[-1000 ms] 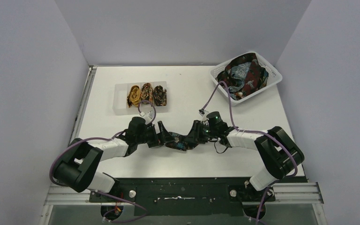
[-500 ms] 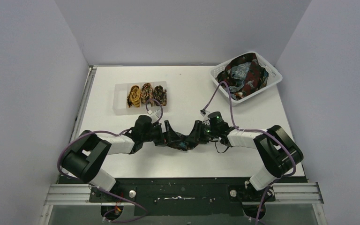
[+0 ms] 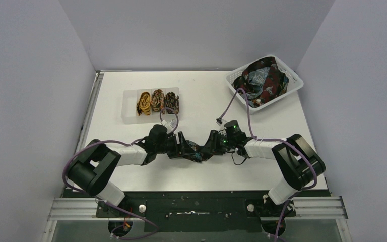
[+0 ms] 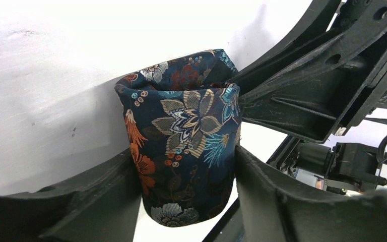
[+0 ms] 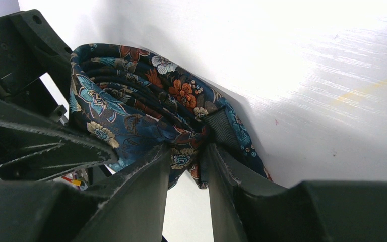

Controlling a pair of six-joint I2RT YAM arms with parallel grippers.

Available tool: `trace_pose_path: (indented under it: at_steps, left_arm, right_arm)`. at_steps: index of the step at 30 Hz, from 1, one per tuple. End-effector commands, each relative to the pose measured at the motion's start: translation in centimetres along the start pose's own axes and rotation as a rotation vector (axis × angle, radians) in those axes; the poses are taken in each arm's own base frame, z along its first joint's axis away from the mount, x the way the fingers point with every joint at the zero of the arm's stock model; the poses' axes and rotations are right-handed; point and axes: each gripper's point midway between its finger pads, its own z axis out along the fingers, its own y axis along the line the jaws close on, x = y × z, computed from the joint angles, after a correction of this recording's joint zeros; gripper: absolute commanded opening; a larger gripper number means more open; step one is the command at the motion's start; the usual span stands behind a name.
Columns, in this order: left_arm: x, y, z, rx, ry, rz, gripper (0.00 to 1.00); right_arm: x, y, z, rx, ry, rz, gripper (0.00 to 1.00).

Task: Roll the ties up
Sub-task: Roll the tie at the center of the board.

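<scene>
A dark navy tie (image 3: 195,154) with orange, teal and cream flowers sits rolled into a coil on the white table between my two grippers. In the left wrist view the coil (image 4: 184,146) stands upright between my left gripper's (image 4: 185,160) fingers, which press on both of its sides. My left gripper (image 3: 185,147) meets it from the left. My right gripper (image 5: 187,151) is shut on a fold of the same tie (image 5: 131,111) at the coil's outer layer. It reaches in from the right (image 3: 209,146).
A clear box (image 3: 129,115) behind the left arm holds three rolled ties, mustard (image 3: 143,102) among them. A white lattice basket (image 3: 296,80) at the back right holds a heap of loose ties (image 3: 262,83). Purple cables loop over both arms.
My left arm has moved right, up to the coil, and its jaws have closed in against the coil's sides. The right gripper has kept its grip and place.
</scene>
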Motion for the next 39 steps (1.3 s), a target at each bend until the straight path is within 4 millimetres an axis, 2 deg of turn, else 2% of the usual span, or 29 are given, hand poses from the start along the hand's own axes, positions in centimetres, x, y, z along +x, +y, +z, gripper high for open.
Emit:
trace_pose_path:
  at_steps: [1,4,8,12,15,20,24,32,39]
  left_arm:
    - [-1.6,-0.8,0.4,-0.045,-0.033,0.054,0.55]
    - [-2.3,-0.4,0.1,-0.112,-0.052,0.065,0.5]
    - [-3.1,0.3,-0.8,-0.21,-0.077,0.079,0.5]
    - [-3.8,-0.1,-1.7,-0.278,-0.076,0.142,0.49]
    - [-4.2,-1.0,-2.3,-0.329,-0.087,0.219,0.49]
    - [-5.1,-1.1,-3.5,-0.508,-0.101,0.354,0.49]
    - [-5.7,-0.4,-4.1,-0.676,-0.112,0.43,0.49]
    - [-5.7,-0.4,-4.3,-0.951,-0.155,0.611,0.49]
    - [-4.7,-1.0,-3.1,-1.063,-0.173,0.755,0.49]
  right_arm:
    - [-0.1,-0.2,0.0,-0.004,-0.012,-0.023,0.34]
    - [-0.5,0.8,-0.3,-0.035,-0.014,-0.035,0.35]
    - [-1.5,2.6,-1.2,-0.078,-0.039,-0.073,0.43]
    - [-2.9,3.9,-2.6,-0.079,-0.087,-0.121,0.5]
    - [-4.1,3.9,-3.6,-0.039,-0.138,-0.146,0.53]
    - [-5.1,2.1,-4.7,0.035,-0.2,-0.105,0.56]
    - [-5.5,0.4,-5.3,0.079,-0.235,-0.041,0.56]
    - [-5.8,-1.9,-6.3,0.15,-0.276,0.026,0.56]
    - [-5.9,-3.9,-7.1,0.189,-0.318,0.109,0.56]
